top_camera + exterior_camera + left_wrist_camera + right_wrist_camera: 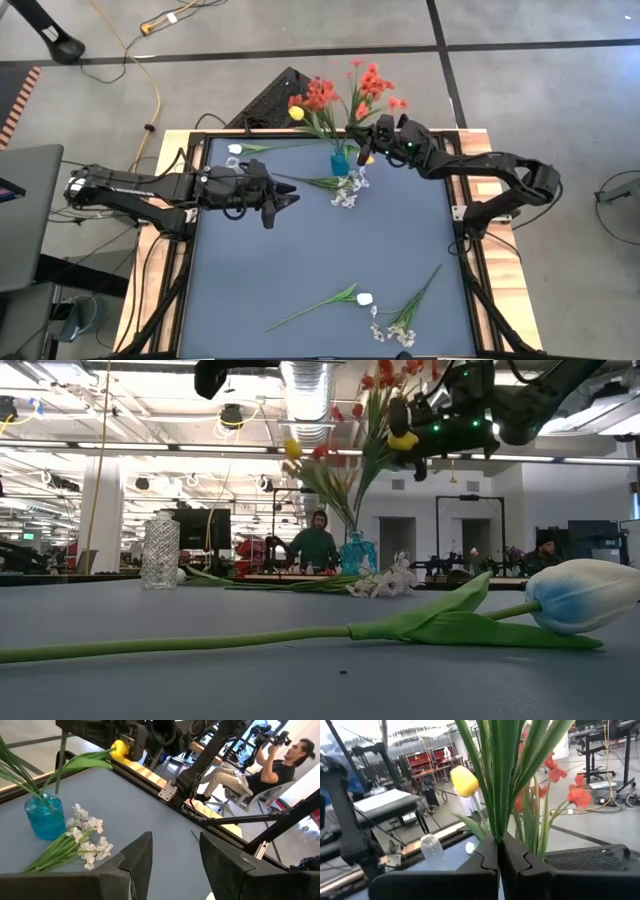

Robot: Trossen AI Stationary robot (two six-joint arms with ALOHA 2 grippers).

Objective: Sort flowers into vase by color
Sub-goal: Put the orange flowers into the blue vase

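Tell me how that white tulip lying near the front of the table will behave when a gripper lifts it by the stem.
The white tulip probably droops at both ends: its stem looks long and thin. The bud looks bulky, so it may swing. Probably light.

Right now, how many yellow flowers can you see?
2. One yellow bud stands in the blue vase among red flowers. The other yellow bud leans out of that vase, under the right gripper. More could be hiding behind leaves.
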